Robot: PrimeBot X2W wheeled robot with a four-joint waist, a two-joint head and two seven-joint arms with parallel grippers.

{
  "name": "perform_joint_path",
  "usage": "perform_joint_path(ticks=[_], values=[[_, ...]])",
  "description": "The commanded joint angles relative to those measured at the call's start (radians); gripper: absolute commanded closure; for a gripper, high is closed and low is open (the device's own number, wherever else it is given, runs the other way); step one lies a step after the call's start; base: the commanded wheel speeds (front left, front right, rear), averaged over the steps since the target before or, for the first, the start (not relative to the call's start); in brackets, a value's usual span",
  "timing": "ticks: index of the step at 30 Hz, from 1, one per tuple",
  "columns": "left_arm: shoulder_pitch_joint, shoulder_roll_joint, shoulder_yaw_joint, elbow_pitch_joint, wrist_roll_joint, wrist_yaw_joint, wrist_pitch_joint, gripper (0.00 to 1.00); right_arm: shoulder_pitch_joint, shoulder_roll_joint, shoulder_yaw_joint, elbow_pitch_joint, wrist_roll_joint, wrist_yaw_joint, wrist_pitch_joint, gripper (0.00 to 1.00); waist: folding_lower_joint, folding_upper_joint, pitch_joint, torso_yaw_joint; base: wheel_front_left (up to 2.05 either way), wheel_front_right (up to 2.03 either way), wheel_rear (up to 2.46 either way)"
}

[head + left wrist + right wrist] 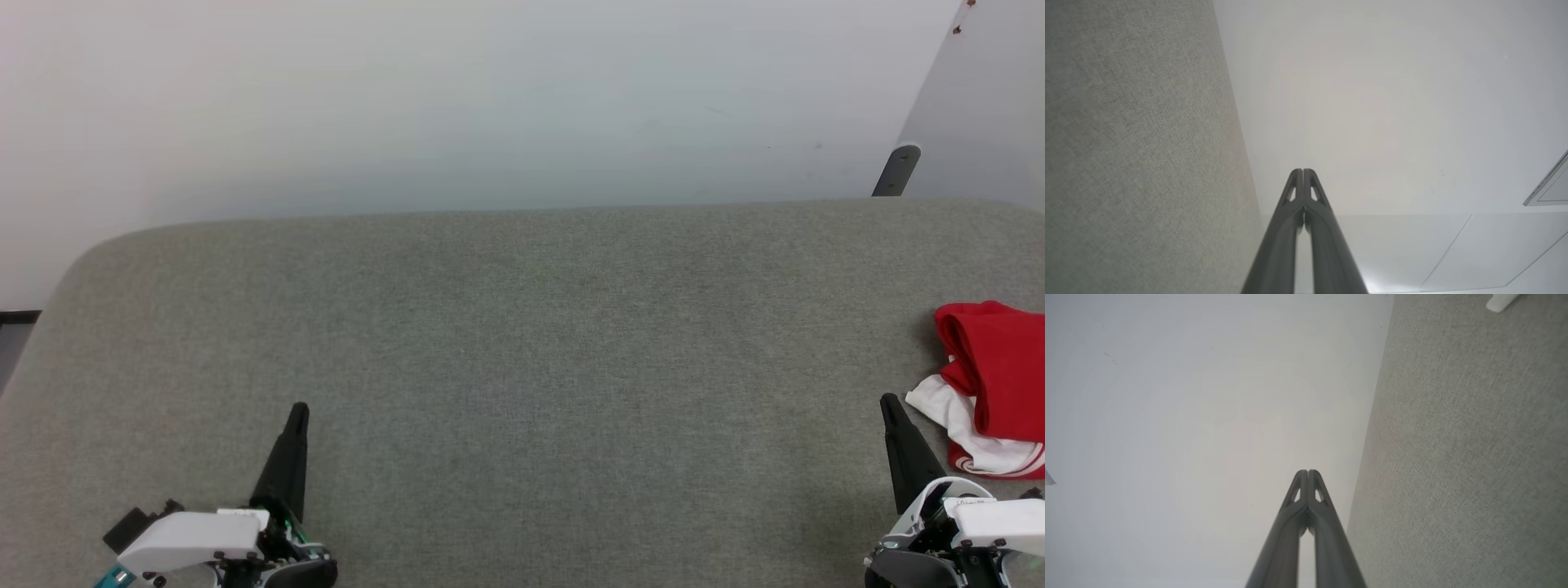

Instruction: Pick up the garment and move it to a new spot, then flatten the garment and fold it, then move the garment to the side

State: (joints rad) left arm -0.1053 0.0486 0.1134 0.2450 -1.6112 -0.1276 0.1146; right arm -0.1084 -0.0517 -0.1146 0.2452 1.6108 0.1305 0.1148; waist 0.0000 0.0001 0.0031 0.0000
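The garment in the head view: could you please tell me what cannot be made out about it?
- Head view: the garment is cut off by the right edge, so its full extent is hidden.
- Head view: its own folds hide any chest lettering.
- Right wrist view: a white corner, cut by the top edge.

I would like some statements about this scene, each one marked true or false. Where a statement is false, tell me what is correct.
1. The garment lies on the grey surface, at the right side of the head view. True.
2. The left hand holds the garment. False: its fingers are closed on nothing, and it is far from the garment.
3. The right hand has its fingers closed together. True.
4. The garment is spread flat in the middle of the grey surface. False: it lies in a heap at the right, beside the right hand.
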Motion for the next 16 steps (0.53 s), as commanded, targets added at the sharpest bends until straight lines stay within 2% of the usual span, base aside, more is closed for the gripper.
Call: perform_joint_path(ticks=[1,16], values=[[-0.009,0.0,0.002,0.0,-0.003,-0.006,0.002,1.0,-0.003,0.004,0.001,0.0,0.004,0.0,0.002,1.0,0.0,-0.0001,0.0,0.0,0.0,0.0,0.0],[-0.009,0.0,0.002,0.0,-0.003,-0.006,0.002,1.0,-0.003,0.004,0.001,0.0,0.004,0.0,0.002,1.0,0.0,-0.0001,0.0,0.0,0.0,0.0,0.0]])
